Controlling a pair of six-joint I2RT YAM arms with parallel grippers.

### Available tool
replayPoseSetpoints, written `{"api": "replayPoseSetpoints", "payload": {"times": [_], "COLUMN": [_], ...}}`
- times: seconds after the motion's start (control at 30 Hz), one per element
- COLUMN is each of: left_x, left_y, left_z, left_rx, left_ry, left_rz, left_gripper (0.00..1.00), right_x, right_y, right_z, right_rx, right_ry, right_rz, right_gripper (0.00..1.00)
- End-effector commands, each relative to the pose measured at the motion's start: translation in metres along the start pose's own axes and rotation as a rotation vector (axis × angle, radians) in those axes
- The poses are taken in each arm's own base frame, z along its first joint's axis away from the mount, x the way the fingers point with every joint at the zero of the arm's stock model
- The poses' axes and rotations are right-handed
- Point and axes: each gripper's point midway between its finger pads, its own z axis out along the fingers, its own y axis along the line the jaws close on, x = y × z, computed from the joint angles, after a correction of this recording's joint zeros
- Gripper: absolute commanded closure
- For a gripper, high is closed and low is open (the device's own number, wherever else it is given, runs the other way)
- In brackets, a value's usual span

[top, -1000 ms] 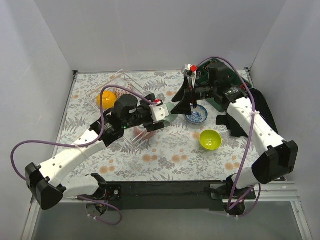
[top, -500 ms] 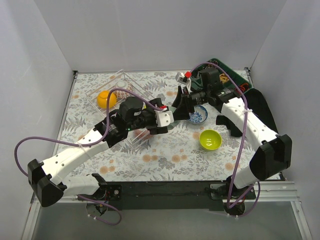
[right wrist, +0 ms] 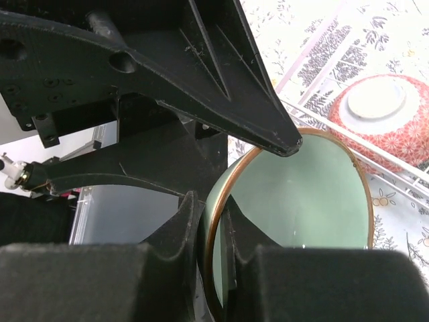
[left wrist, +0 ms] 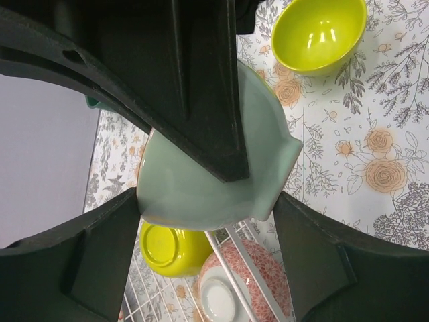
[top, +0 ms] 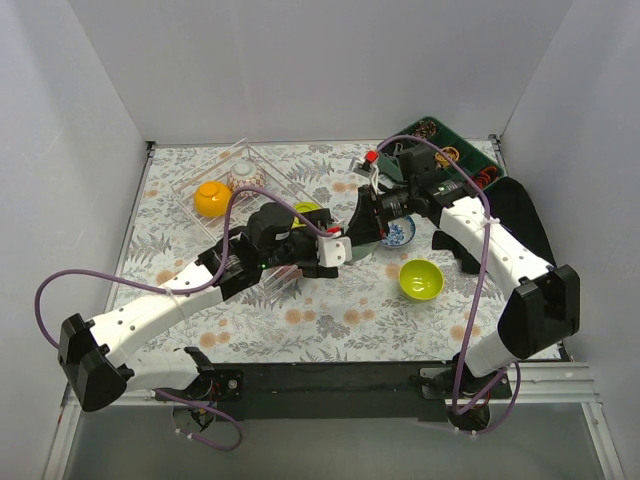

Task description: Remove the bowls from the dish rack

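Right end effector swings over mid-frame and clamps the mint bowl by its rim. Left end effector grips it too, just right of the dish rack. Looks like a handover!

The top external camera is looking down from high behind the near edge of the table, covering all of it. The wrist cameras are looking along the left pincer and right pincer at close range, both framing the mint bowl from opposing sides, plus the pink-red bowl.
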Motion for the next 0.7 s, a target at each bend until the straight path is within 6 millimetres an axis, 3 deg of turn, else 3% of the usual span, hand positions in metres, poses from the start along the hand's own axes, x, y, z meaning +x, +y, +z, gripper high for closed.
{"api": "replayPoseSetpoints", "payload": {"times": [0.0, 0.1, 0.23, 0.5, 0.67], "left_x": [-0.010, -0.009, 0.001, 0.025, 0.059], "left_y": [0.026, 0.029, 0.036, 0.045, 0.073], "left_z": [-0.008, -0.009, -0.009, -0.019, -0.038], "left_rx": [-0.134, -0.167, -0.252, -0.382, -0.511], "left_ry": [-0.046, -0.053, -0.039, -0.023, 0.004], "left_rz": [-0.058, -0.097, -0.168, -0.378, -0.728], "left_gripper": [0.39, 0.29, 0.02, 0.02, 0.02], "right_x": [-0.004, 0.002, 0.018, 0.054, 0.069], "right_y": [0.002, -0.008, -0.026, -0.059, -0.074], "right_z": [-0.004, -0.009, -0.018, -0.037, -0.036], "right_rx": [0.079, 0.184, 0.325, 0.592, 0.721], "right_ry": [-0.008, 0.001, 0.022, 0.041, 0.054], "right_rz": [-0.146, -0.157, -0.159, -0.183, -0.230], "right_gripper": [0.99, 0.99, 0.99, 0.99, 0.99]}}
